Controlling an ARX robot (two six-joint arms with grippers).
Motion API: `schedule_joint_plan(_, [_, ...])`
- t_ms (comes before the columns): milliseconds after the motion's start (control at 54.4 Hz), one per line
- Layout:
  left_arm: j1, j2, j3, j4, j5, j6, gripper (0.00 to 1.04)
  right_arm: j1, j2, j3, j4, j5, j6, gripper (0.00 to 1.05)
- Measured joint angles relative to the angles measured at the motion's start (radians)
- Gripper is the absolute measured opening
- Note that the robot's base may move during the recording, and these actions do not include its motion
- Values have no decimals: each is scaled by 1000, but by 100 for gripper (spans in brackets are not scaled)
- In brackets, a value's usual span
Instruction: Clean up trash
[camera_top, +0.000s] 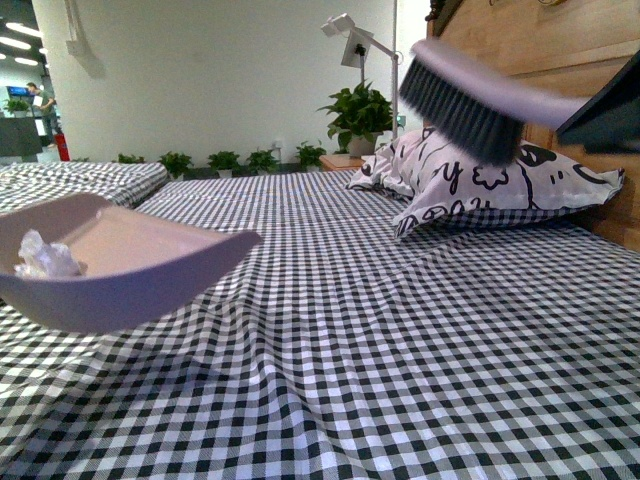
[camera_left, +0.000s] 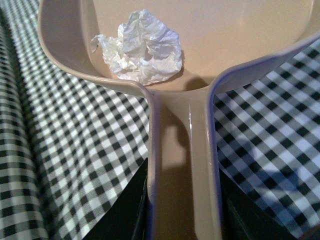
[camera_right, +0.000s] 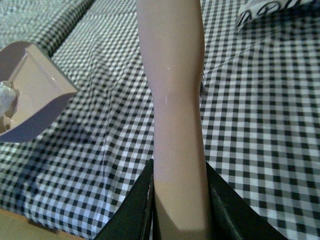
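Note:
The trash (camera_top: 45, 257) is a crumpled white paper wad lying inside the pale dustpan (camera_top: 150, 262), which hangs above the checked bed at the left. In the left wrist view the trash (camera_left: 142, 48) rests in the pan near the handle, and my left gripper (camera_left: 182, 210) is shut on the dustpan (camera_left: 240, 30) handle. The brush (camera_top: 470, 95), with dark bristles, is held up at the right above the pillow. My right gripper (camera_right: 180, 210) is shut on the brush (camera_right: 172, 85) handle; the dustpan (camera_right: 35, 95) and trash (camera_right: 7, 100) show at that view's edge.
A black-and-white patterned pillow (camera_top: 480, 185) lies against a wooden headboard (camera_top: 560, 50) at the right. The black-and-white checked sheet (camera_top: 380, 340) covers the bed. Potted plants (camera_top: 357, 115) and a lamp (camera_top: 355, 45) stand beyond the far edge.

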Motion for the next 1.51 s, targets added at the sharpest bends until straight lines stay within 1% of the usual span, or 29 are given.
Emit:
schedule_joint_plan(55, [-6, -27, 10, 35, -45, -51, 28, -58, -64, 1, -14, -34, 32, 21])
schedule_joint_plan(147, [-15, -66, 17, 93, -131, -109, 28, -112, -137, 1, -25, -72, 76, 21])
schedule_joint_plan(258, [-32, -129, 24, 118, -270, -183, 28, -157, -213, 1, -36, -90, 124, 21])
schedule_joint_plan(350, [-57, -188, 24, 114, -342, -232, 28, -190, -280, 1, -48, -103, 163, 21])
schedule_joint_plan(405, [-90, -249, 22, 88, -385, -267, 28, -208, -323, 1, -57, -114, 183, 21])
schedule_joint_plan(442, [-127, -311, 15, 56, -417, -292, 28, -220, -351, 1, -67, -133, 195, 21])
schedule_joint_plan(626, [-258, -505, -7, -54, -501, -334, 28, -232, -445, 27, -117, -146, 230, 21])
schedule_joint_plan(736, [-306, -589, -11, -93, -565, -342, 28, -206, -491, 36, -142, -116, 252, 21])
schedule_joint_plan(828, [-341, -650, -14, -130, -623, -358, 28, -152, -528, 36, -162, -47, 256, 21])
schedule_joint_plan(902, [-386, -702, -24, -149, -687, -358, 28, -100, -555, 36, -177, 16, 255, 21])
schedule_joint_plan(994, [-441, -755, -24, -193, -755, -379, 28, -47, -575, 36, -160, 89, 233, 21])
schedule_joint_plan(1012, [-463, -770, -25, -205, -789, -386, 28, -35, -582, 36, -155, 108, 225, 21])
schedule_joint_plan(1141, [-542, -796, -35, -195, -907, -435, 28, -21, -597, 31, -141, 144, 203, 21])
schedule_joint_plan(1251, [-578, -804, -72, -165, -939, -472, 28, -29, -600, 11, -134, 153, 197, 21])
schedule_joint_plan(1343, [-586, -819, -115, -148, -935, -510, 28, -53, -602, 0, -133, 157, 196, 21])
schedule_joint_plan(1398, [-587, -833, -148, -119, -930, -558, 28, -78, -605, -10, -128, 168, 194, 21])
schedule_joint_plan(1509, [-587, -848, -171, -106, -912, -632, 28, -114, -616, -24, -131, 192, 182, 21])
